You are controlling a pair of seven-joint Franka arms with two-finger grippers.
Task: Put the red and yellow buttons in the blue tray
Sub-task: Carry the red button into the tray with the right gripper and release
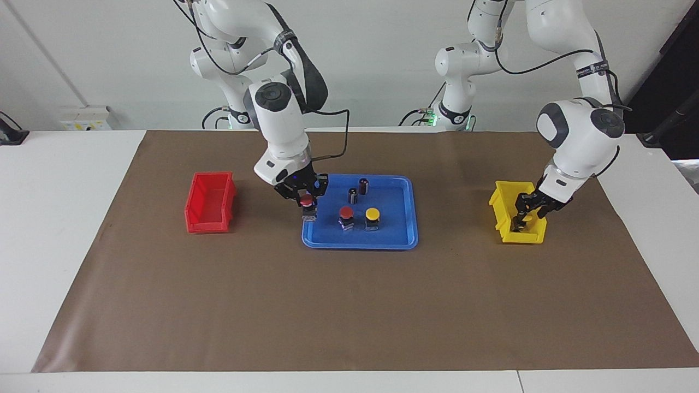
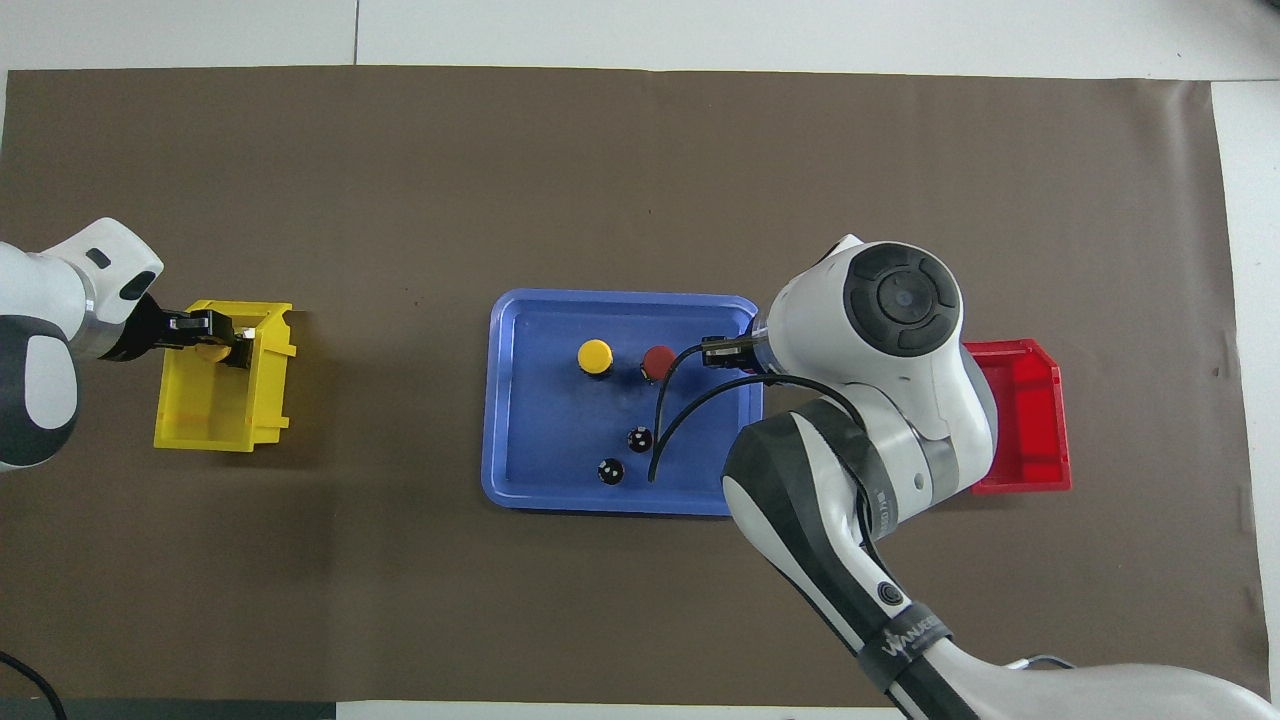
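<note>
Right gripper (image 1: 307, 203) is closed on a red-capped push button on a dark blocky base (image 1: 307, 206), holding it at the blue tray's end toward the right arm; can't tell if the base touches the rim there. In the overhead view the arm's wrist hides this button.

Shallow bright-blue rectangular plastic tray w/ raised rim (image 1: 407, 240) sits mid-table on the brown paper mat (image 1: 349, 305). Inside it: a 2nd red-capped button (image 1: 345, 217) and a yellow-capped button (image 1: 372, 218), upright, side by side, in the tray's half farther from the robots; the red one is nearer the held button. Two small dark cylinders (image 1: 358, 191) stand nearer the robots than those, also in the tray.

Left gripper (image 1: 523, 221) is down inside the small yellow plastic bin (image 1: 505, 215), which is well apart from the tray toward the left arm's end. Fingers are either side of a yellow-capped button (image 2: 211, 350); grip state – can't tell.

Small red plastic bin (image 1: 209, 202) is beside the tray toward the right arm's end.
</note>
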